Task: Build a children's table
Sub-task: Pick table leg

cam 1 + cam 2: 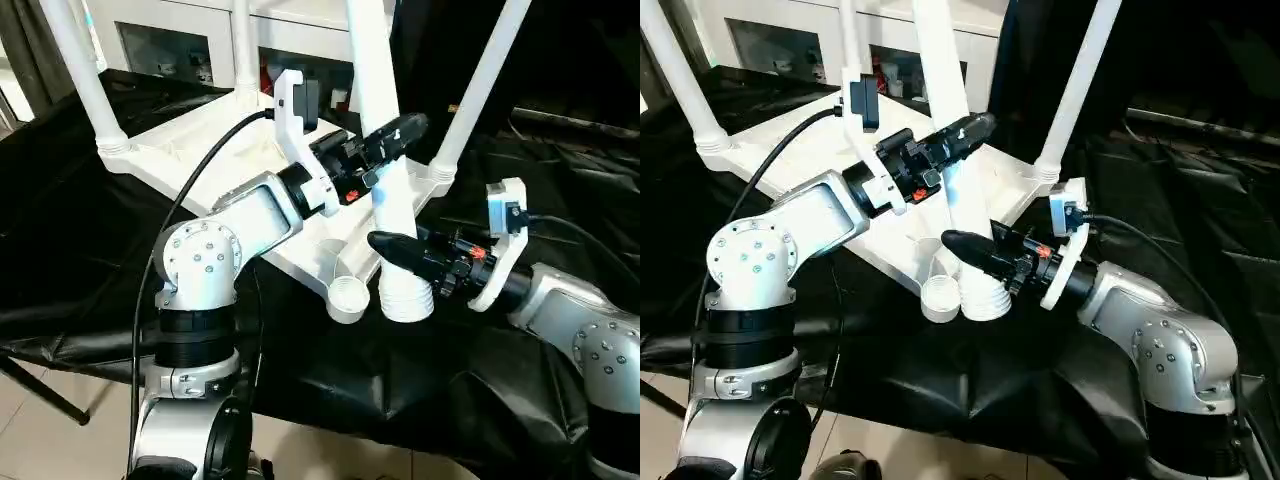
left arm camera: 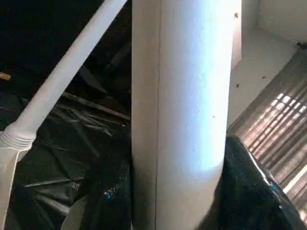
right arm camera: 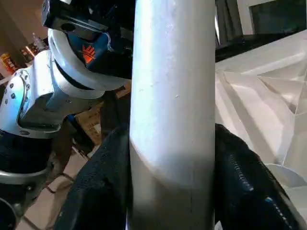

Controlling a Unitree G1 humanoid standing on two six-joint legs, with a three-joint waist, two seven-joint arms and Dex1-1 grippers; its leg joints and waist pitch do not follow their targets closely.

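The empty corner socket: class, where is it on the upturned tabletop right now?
In the left eye view, the empty corner socket sits at the tabletop's near corner, just left of the ribbed foot of the leg both grippers hold.

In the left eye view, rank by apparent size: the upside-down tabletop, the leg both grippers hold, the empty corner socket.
1. tabletop
2. held leg, nearer the camera, so true size is unsure
3. empty corner socket

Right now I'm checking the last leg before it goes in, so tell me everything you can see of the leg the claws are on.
The fourth leg is a long, smooth white plastic cylinder with a ribbed lower end. It stands tilted, its ribbed end beside the empty corner socket of the upside-down tabletop, not seated. The left claw grips it higher up, the right claw just above the ribs, black fingers on both sides.
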